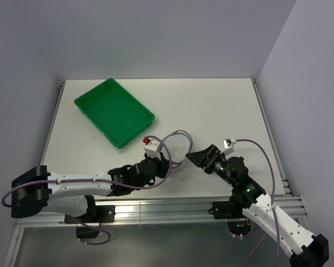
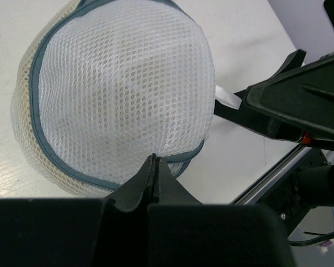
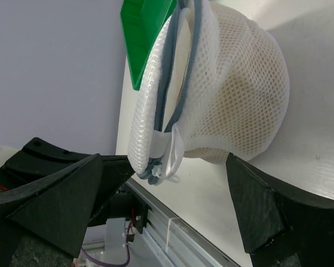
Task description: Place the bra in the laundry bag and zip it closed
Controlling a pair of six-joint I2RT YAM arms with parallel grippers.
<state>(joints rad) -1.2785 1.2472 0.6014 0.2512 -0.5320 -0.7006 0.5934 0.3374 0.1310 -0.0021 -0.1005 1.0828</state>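
The laundry bag (image 1: 177, 146), a white mesh drum with a grey-blue zipper rim, lies between my two grippers near the table's front. Through its mesh a pale yellowish shape, the bra (image 3: 242, 94), shows inside. In the left wrist view the bag (image 2: 122, 94) fills the frame, and my left gripper (image 2: 154, 159) is shut on its lower rim by the zipper. My right gripper (image 3: 161, 206) stands open just right of the bag. The bag's white loop and zipper end (image 3: 168, 161) hang above the gap between its fingers, touching neither.
A green plastic tray (image 1: 114, 111) sits at the back left, and its corner (image 3: 141, 28) shows behind the bag. The aluminium rail of the table's near edge (image 1: 172, 208) runs just below both grippers. Purple cables loop over the arms.
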